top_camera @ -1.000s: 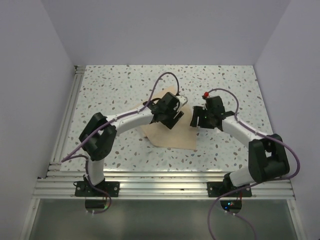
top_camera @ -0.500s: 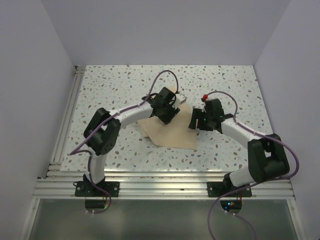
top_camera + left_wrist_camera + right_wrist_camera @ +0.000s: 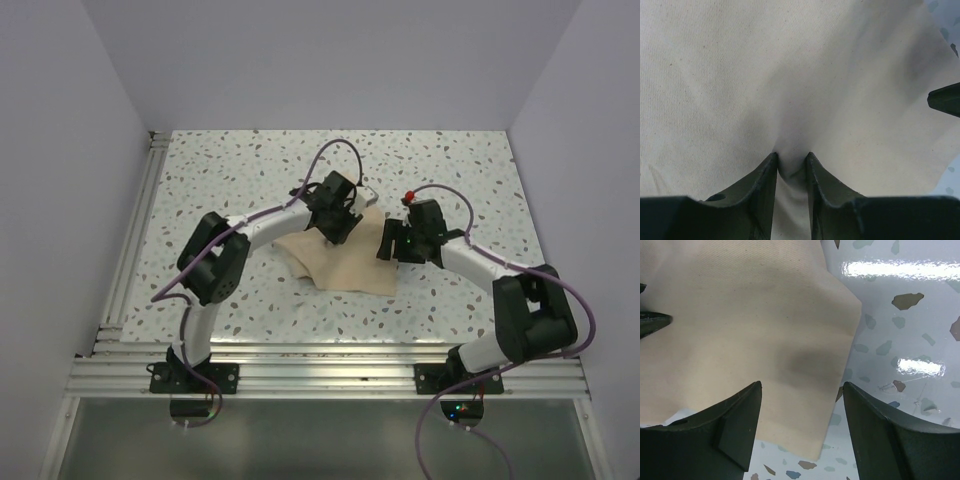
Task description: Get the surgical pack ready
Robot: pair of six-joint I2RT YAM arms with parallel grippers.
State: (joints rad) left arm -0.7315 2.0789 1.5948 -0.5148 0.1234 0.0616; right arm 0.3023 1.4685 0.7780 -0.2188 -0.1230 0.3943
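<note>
The surgical pack (image 3: 340, 262) is a tan cloth lying rumpled on the speckled table between the two arms. My left gripper (image 3: 339, 228) presses down on the cloth's far part. In the left wrist view its jaws (image 3: 791, 156) pinch a raised fold of the cloth (image 3: 790, 75) between them. My right gripper (image 3: 391, 241) hangs over the cloth's right edge. In the right wrist view it (image 3: 802, 385) stands open, with the cloth's edge (image 3: 740, 315) below the gap and nothing between its fingers. What the cloth wraps is hidden.
Speckled tabletop (image 3: 470, 180) surrounds the cloth. An aluminium rail (image 3: 135, 230) runs along the left side and another (image 3: 330, 375) along the front by the arm bases. Plain walls close in the left, back and right sides.
My left gripper has moved away from the bases, come down on the cloth and closed on a fold. The cloth has bunched up. My right gripper has barely moved and stayed open.
</note>
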